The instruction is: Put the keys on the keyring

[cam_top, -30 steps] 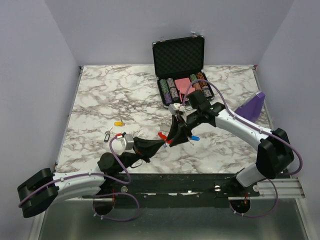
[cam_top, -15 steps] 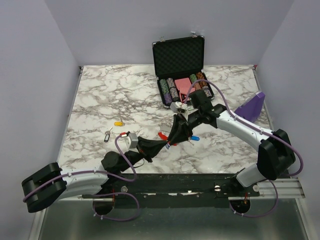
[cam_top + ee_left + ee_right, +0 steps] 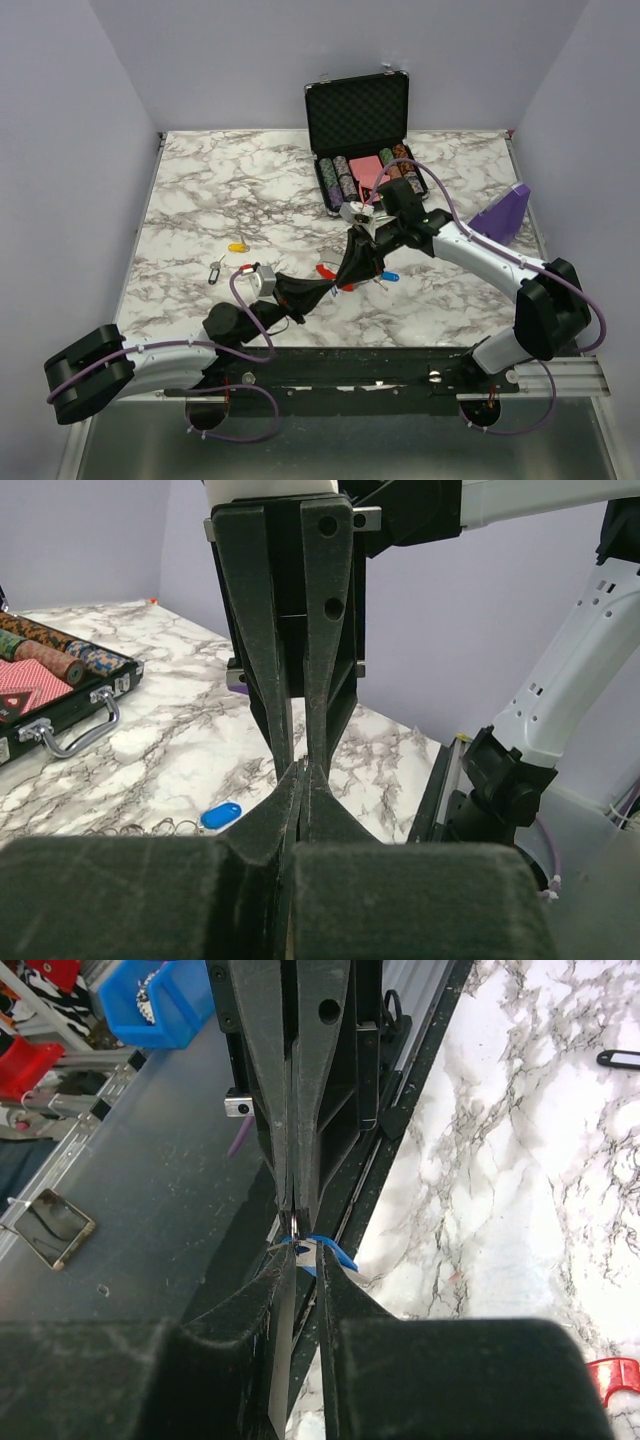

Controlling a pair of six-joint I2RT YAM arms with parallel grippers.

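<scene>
The open poker chip case sits at upper centre of the table in the top view, one key lies centre left with another key at its lower left, and the keyring is mid-frame, left of a third key.

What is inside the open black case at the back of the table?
Rows of poker chips and a red pack lie in the case. The right arm covers its near right corner, so that part is unseen.

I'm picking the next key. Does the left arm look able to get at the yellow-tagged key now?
Probably yes: the yellow-tagged key lies on bare table on that arm's side, nothing between. But the left gripper is shut, tip to tip with the right gripper.
</scene>
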